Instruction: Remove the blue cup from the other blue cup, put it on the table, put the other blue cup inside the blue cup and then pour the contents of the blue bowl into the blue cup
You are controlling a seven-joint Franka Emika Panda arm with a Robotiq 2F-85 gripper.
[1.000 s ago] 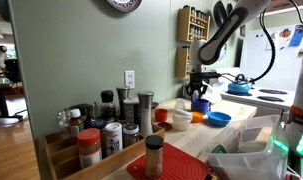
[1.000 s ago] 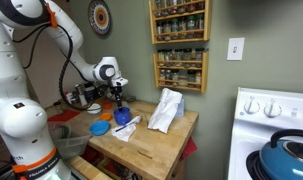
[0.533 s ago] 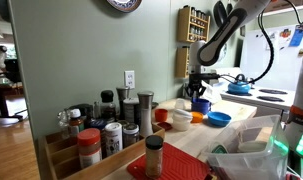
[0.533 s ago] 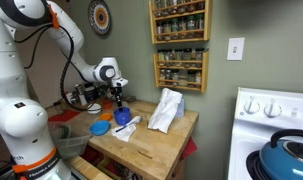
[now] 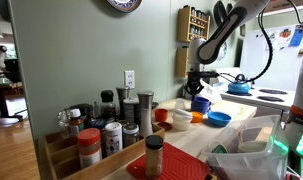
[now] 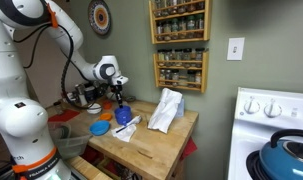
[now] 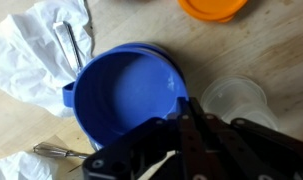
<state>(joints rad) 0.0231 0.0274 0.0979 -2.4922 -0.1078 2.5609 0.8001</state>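
Black fingers (image 7: 196,128) are clenched on the rim of the round, smooth blue cup (image 7: 126,95), over the pale wood-grain desk (image 7: 141,30). The shallow blue bowl (image 5: 219,118) sits near it. A crumpled white sheet (image 7: 26,50) lies alongside.

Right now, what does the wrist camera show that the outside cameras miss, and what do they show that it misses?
Wrist only: the blue cup's bare inside, what looks like a second blue cup's rim just under it, and a metal utensil. Exterior only: the arm, the blue bowl, spice racks, a blue kettle. Both: the gripper shut on the cup's rim, the orange bowl, the white cloth.
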